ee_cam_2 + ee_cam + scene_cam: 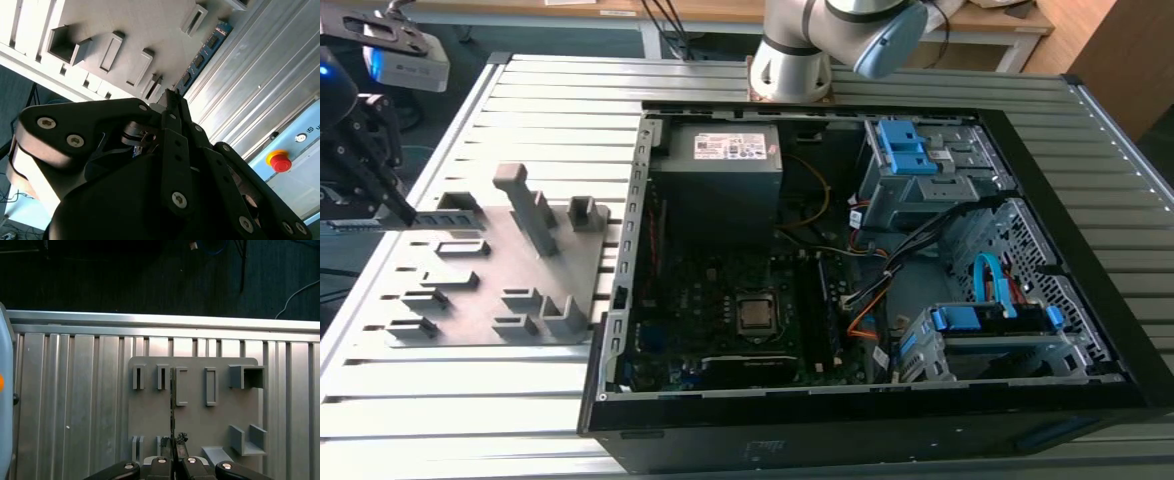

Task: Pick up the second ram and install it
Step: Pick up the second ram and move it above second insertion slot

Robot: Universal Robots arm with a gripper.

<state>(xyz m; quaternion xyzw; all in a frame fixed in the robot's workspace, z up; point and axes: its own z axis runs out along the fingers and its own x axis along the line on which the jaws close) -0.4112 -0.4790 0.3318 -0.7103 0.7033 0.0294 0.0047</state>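
The gripper (170,100) is clamped shut on the second ram (202,57), and its body hides the held end. In the first wrist view the second ram (172,400) appears edge-on as a thin dark line over the grey fixture plate (150,420); the gap between them cannot be judged. The second wrist view shows a blue-green board with a row of black chips. Open slatted table (454,400) surrounds the plate. The computer case (854,418) stands well apart.

Silver-grey arm (803,40), black hand (172,99) with silver screws.
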